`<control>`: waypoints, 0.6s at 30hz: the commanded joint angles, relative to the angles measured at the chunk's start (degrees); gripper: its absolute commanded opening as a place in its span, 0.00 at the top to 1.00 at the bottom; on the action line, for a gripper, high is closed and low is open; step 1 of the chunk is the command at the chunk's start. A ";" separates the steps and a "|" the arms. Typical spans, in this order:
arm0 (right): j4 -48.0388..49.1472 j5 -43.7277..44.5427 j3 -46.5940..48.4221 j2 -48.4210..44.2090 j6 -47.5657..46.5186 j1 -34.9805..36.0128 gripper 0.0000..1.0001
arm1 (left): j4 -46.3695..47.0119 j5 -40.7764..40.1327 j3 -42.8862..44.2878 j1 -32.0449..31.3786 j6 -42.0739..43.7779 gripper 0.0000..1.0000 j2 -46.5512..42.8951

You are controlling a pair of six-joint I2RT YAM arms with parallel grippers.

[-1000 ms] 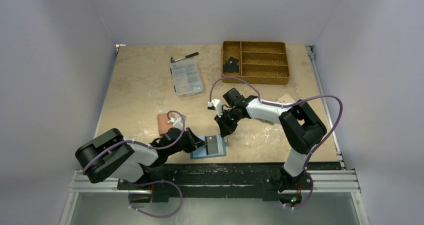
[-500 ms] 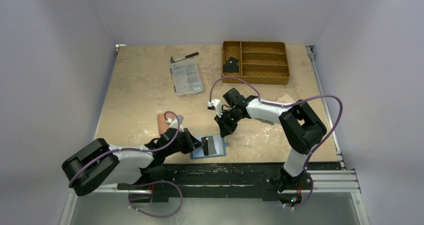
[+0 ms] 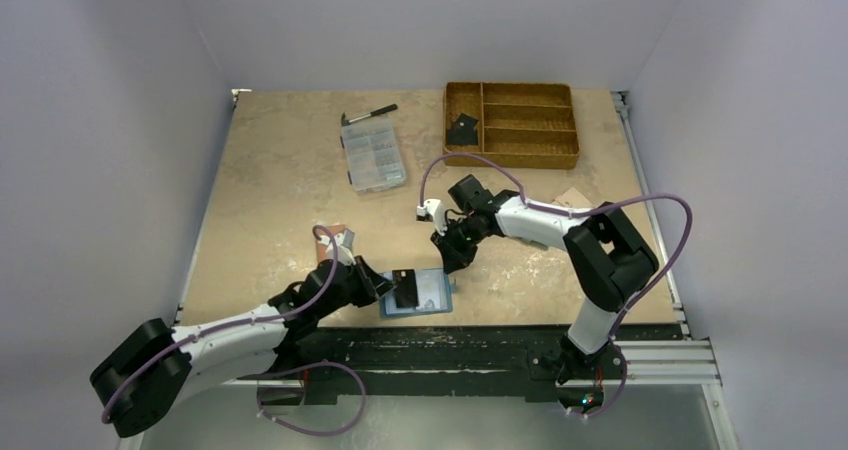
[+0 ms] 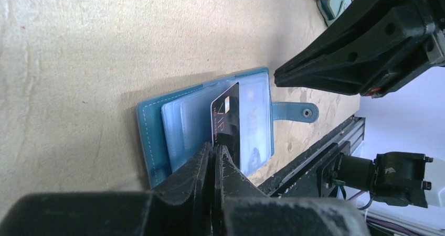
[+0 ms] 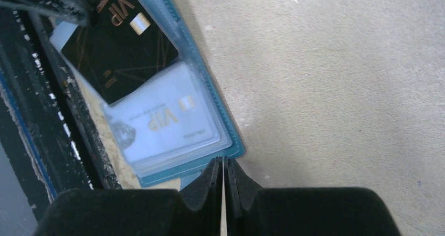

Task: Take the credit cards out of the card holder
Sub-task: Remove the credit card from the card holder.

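here the open blue holder (image 4: 149, 133) is lying at the near edge of the table (image 3: 280, 190), its black card (image 4: 226, 115) fully out of the sleeve, pinched in the closed left claw (image 4: 215, 149). the closed right claw (image 5: 223, 163) is touching its rim; the sleeved grey card (image 5: 162, 123) is showing blurred.

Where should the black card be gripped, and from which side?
Pinch the black card by the end nearest the left arm, fingers on its flat faces, coming in from that side: that end stands free of the card holder sleeves. The left gripper is shut on it there.
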 commanded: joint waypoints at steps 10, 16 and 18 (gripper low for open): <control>-9.70 -15.65 2.49 -10.53 -15.21 -2.19 0.70 | -9.07 -2.60 5.08 0.34 15.53 1.00 -9.95; -12.75 -21.03 3.92 -12.34 -19.57 -2.16 0.61 | -10.20 -1.59 7.39 0.33 20.39 1.00 -13.58; -13.48 -21.92 4.81 -12.82 -20.41 -2.17 0.59 | -10.04 -0.95 8.01 0.34 21.59 1.00 -14.32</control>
